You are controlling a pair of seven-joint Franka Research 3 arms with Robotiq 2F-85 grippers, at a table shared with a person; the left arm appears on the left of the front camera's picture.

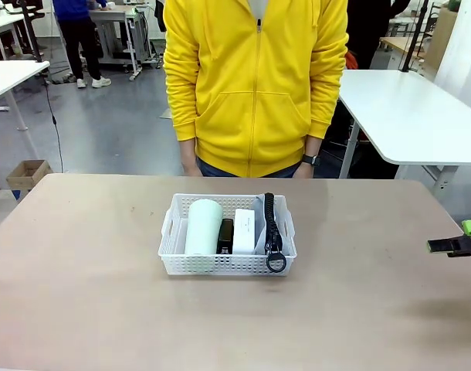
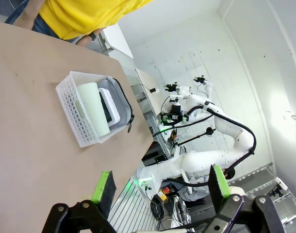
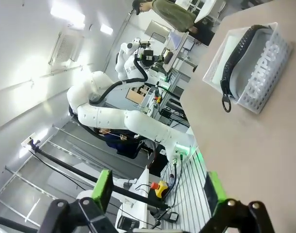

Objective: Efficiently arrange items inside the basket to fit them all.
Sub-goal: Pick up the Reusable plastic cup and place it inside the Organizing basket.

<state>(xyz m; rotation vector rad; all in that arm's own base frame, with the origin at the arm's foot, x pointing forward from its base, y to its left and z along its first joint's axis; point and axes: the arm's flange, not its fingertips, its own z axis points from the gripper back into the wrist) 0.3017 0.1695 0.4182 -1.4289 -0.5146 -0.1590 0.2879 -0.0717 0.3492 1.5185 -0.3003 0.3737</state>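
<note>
basket [image 1: 228,265] sits mid-table in front of the person, and all 4 items lie inside it side by side: green cup [image 1: 203,226] on its side at the robot's left, black stapler [image 1: 225,236] next, white box [image 1: 244,231], then the grey pouch [image 1: 261,224] standing on edge against the right wall, its zipper ring [image 1: 276,263] hanging over the near rim. the perforated plastic looks light and a little flexible, so the handle cut-outs or a long rim are probably the safest hold. the pouch is soft and would sag; the cup looks smooth and likely slippery. left gripper [image 2: 160,187] and right gripper [image 3: 157,187] both hang released, holding nothing, well apart from the basket.
</note>
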